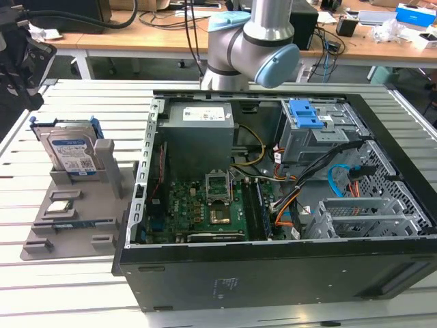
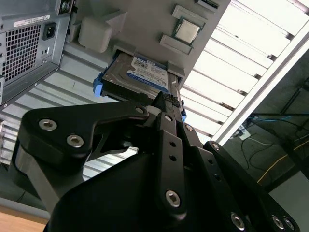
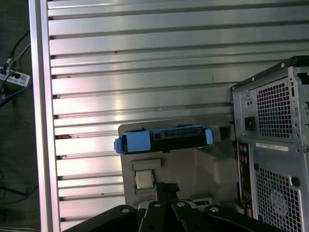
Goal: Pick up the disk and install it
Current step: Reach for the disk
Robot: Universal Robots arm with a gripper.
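The gripper (image 3: 166,186), jaws closed and empty, hangs apart from the disk (image 1: 71,153), which stands upright in the grey holder (image 1: 109,176).

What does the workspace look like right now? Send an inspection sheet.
Surface: slatted metal table, bearing a grey holder and an open PC case.
Job's things: disk upright in the holder's slot, untouched; cage with blue latch inside the case.
Clutter: chip lying on the holder.
Gripper: gripper shut, holding nothing, near the holder, apart from the disk.
Cables: orange, blue and black wires inside the case; loose cables on the bench.
Surroundings: wooden bench behind the table, with boxes and gear.
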